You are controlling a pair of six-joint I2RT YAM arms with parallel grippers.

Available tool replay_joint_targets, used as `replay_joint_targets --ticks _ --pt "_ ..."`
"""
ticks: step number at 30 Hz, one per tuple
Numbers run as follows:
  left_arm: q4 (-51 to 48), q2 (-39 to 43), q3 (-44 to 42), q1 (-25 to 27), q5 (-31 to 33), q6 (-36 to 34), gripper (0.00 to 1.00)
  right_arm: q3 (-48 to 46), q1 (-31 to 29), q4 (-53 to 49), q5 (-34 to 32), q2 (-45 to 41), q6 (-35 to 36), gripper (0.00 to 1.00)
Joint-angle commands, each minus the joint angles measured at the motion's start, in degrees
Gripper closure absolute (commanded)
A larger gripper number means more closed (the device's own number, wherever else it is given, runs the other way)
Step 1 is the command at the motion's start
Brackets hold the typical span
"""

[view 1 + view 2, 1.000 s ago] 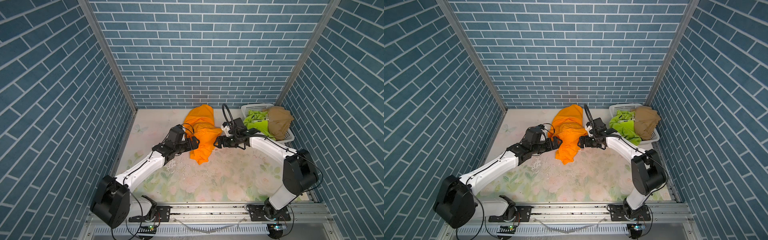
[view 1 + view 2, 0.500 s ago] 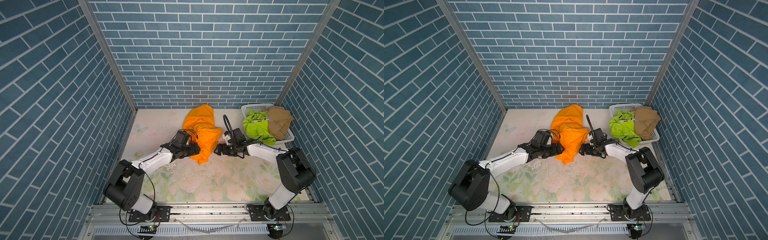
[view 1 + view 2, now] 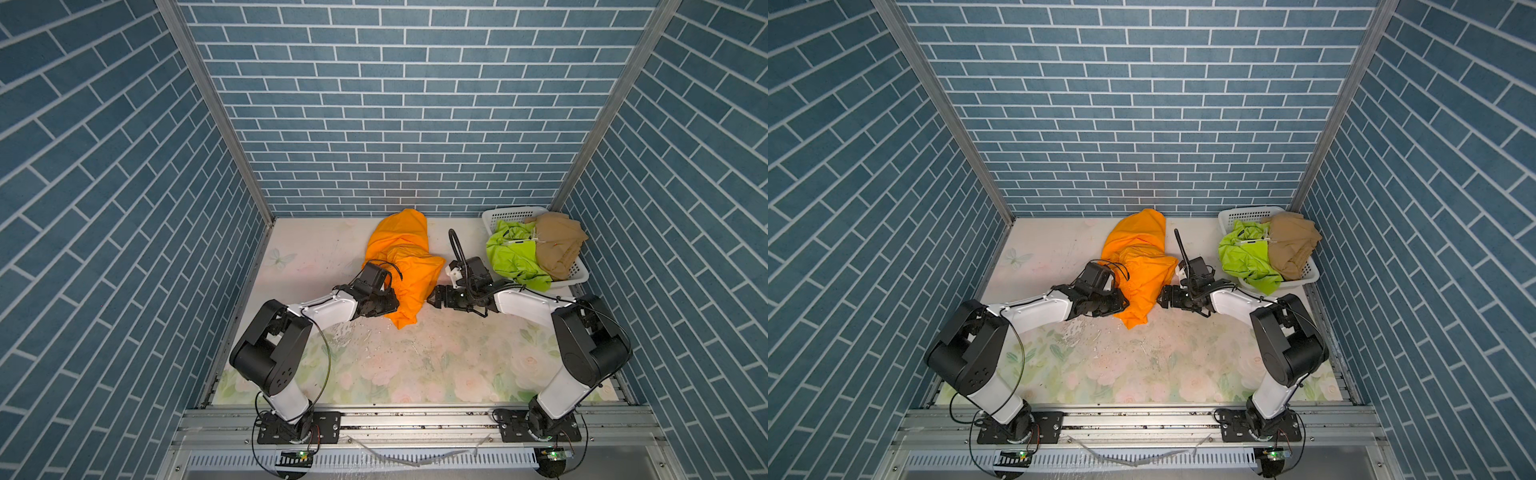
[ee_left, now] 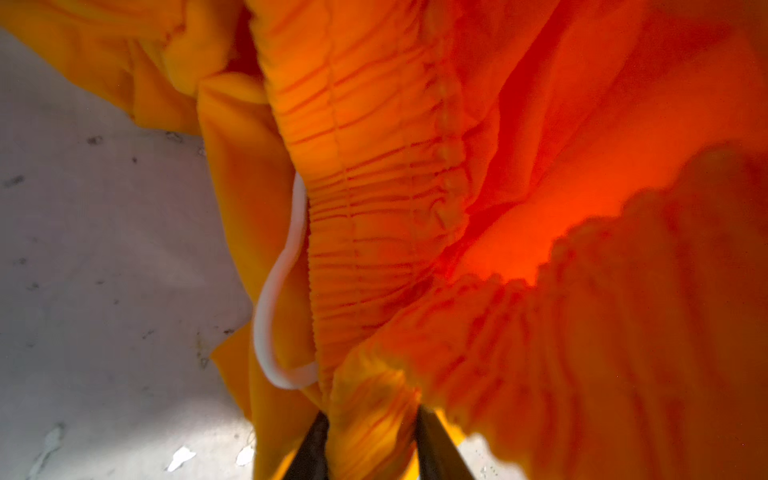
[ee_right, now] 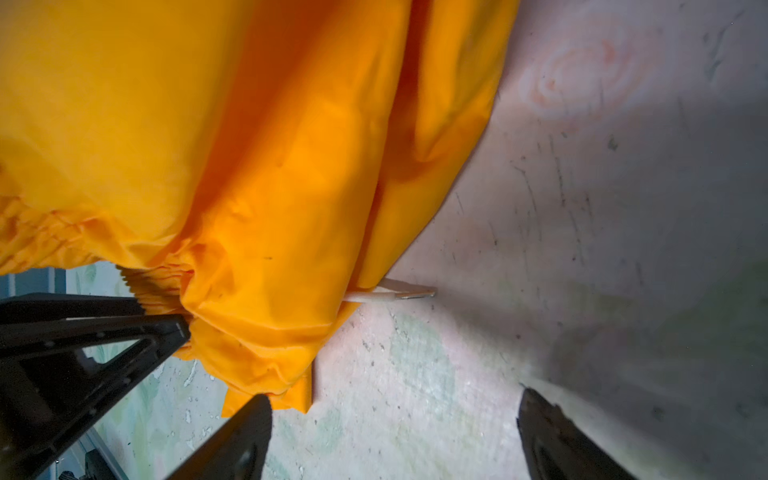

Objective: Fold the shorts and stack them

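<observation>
The orange shorts (image 3: 405, 257) (image 3: 1138, 257) lie crumpled at the middle back of the table. My left gripper (image 3: 394, 300) (image 4: 370, 419) presses into their left edge and is shut on a bunch of the gathered elastic waistband (image 4: 374, 249). A white drawstring (image 4: 270, 291) loops beside the band. My right gripper (image 3: 432, 297) (image 5: 395, 399) sits low at the shorts' right edge, open, with only bare table between its fingers. The lime green shorts (image 3: 513, 257) and the tan-brown shorts (image 3: 557, 245) lie piled in the basket.
A white perforated basket (image 3: 511, 214) stands at the back right corner, green cloth spilling over its front rim. Blue brick walls enclose the floral table (image 3: 415, 361) on three sides. A drawstring tip (image 5: 399, 295) pokes from under the orange cloth.
Both arms have dropped lower and drawn in to the near end of the orange shorts. My left gripper has gone from open to shut on the waistband. The right stays open.
</observation>
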State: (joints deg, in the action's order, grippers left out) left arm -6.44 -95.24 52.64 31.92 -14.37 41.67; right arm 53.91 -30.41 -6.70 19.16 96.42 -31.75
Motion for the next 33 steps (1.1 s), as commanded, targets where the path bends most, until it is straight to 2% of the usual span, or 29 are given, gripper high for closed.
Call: replay_joint_targets --ticks 1,4,11,17,20,23,27,30,33 --pt "0.4 0.1 2.0 0.3 0.7 -0.3 0.82 -0.9 0.2 2.2 0.4 0.7 -2.2 0.08" --pt "0.3 1.1 2.6 0.3 0.3 -0.2 1.0 -1.0 0.2 3.1 1.3 1.5 -2.9 0.08" --pt "-3.4 2.7 10.1 0.2 -4.1 -0.6 1.0 -1.3 0.1 4.3 2.5 1.2 -4.3 0.08" --pt "-8.3 3.8 18.3 0.0 -4.7 -1.6 1.0 -1.4 -2.1 1.9 0.8 -0.1 -0.7 0.08" --pt "-7.5 4.2 19.8 -1.2 -5.9 -0.5 1.0 -2.4 -2.5 3.2 1.6 -0.8 -0.6 0.08" --pt "-4.5 5.7 18.5 -4.3 -7.7 2.4 1.0 -2.1 -2.5 3.7 2.1 -0.8 -0.8 0.07" --pt "0.6 10.2 13.3 -11.4 -9.5 6.4 1.0 -0.4 -2.9 4.0 3.8 -0.7 -0.5 0.07" --pt "0.5 12.1 10.9 -16.0 -10.6 6.8 1.0 2.4 -3.8 2.5 3.9 0.6 1.3 0.06" --pt "2.6 12.5 8.3 -18.4 -12.6 8.4 1.0 6.6 -4.6 -0.5 3.4 4.2 4.2 0.06"
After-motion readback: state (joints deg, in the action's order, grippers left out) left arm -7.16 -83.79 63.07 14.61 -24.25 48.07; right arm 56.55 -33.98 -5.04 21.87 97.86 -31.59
